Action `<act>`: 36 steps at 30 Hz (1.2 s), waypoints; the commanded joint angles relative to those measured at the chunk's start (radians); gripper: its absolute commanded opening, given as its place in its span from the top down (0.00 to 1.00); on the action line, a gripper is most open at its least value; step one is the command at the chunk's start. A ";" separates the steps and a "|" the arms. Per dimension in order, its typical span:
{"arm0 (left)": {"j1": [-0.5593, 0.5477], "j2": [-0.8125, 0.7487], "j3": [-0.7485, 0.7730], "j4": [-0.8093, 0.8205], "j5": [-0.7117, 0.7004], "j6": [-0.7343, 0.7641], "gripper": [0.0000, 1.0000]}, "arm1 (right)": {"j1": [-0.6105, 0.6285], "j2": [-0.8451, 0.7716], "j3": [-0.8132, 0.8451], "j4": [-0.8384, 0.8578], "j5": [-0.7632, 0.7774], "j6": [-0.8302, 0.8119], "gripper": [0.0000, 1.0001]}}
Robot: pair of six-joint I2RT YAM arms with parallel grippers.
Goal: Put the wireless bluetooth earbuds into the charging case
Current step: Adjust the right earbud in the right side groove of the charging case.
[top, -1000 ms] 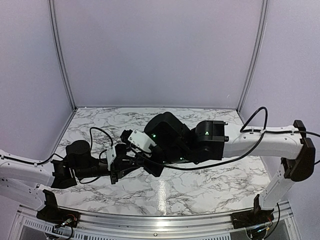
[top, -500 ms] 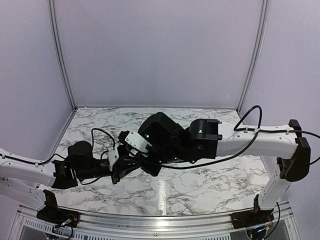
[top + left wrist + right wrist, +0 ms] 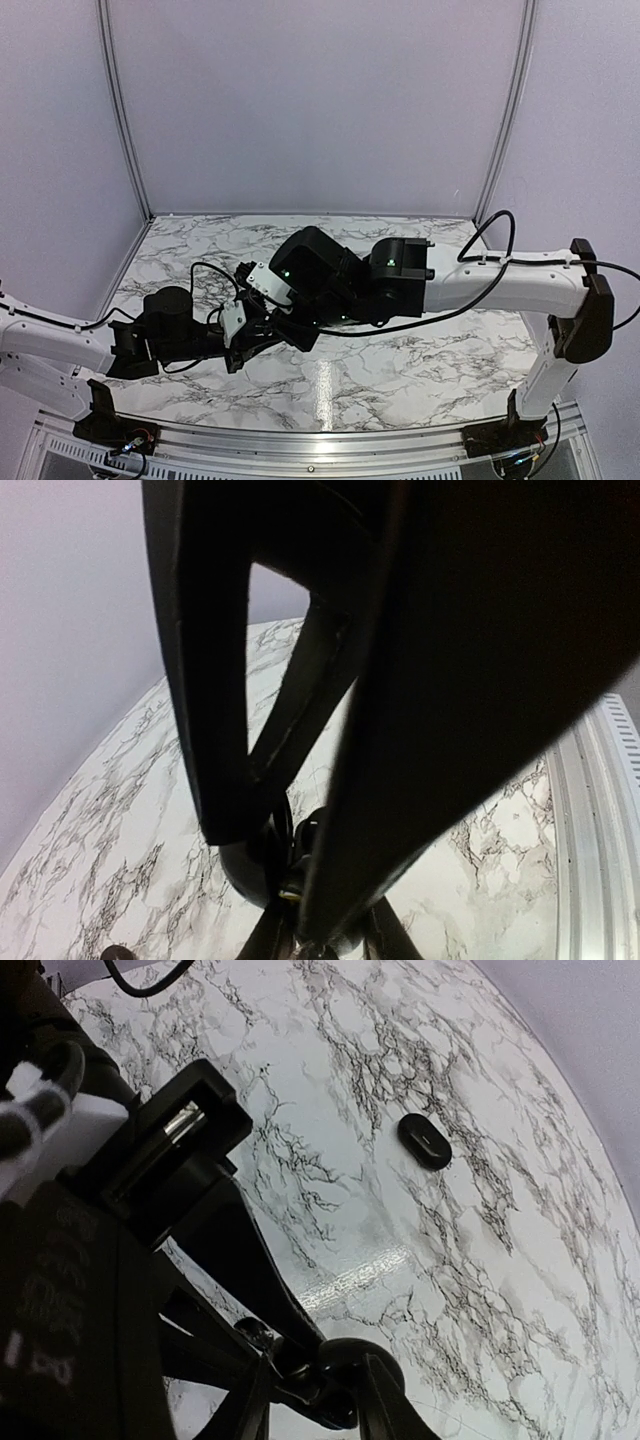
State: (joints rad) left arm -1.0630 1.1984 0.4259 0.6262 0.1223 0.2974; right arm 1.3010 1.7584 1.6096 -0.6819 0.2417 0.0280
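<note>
Where the two arms meet, a bit left of the middle of the top view, the left gripper (image 3: 258, 338) and the right gripper (image 3: 288, 330) come tip to tip, well above the marble table (image 3: 480, 1290). At the bottom of the right wrist view sits a shiny round black thing (image 3: 345, 1360), which looks like the charging case. The left gripper reaches in from the upper left of that view. Its two long fingers are squeezed tight, and they pinch the round black thing at their tips. The right gripper's own fingers (image 3: 385, 1410) rise from the bottom edge. They stand a little apart, one on each side of the round black thing. Whether they press on it cannot be told. In the left wrist view the left fingers are so close that they fill most of the frame, and the round black thing peeks out low in the middle. A little black oval thing (image 3: 425, 1140), maybe one of the earbuds, lies alone on the marble in the upper middle of the right wrist view, well apart from both grippers.
</note>
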 commanded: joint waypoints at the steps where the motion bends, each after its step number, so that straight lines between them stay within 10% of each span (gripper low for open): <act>1: -0.013 -0.007 0.037 0.019 0.031 0.009 1.00 | -0.011 -0.004 0.002 0.067 0.028 0.032 0.68; 36: 0.024 -0.074 0.005 0.061 0.030 -0.049 1.00 | -0.019 -0.122 -0.133 0.105 -0.048 0.051 0.85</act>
State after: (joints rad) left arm -1.0458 1.1496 0.4259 0.6289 0.1310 0.2646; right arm 1.2907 1.6642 1.4704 -0.5720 0.1886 0.0765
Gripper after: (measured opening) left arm 0.222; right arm 0.146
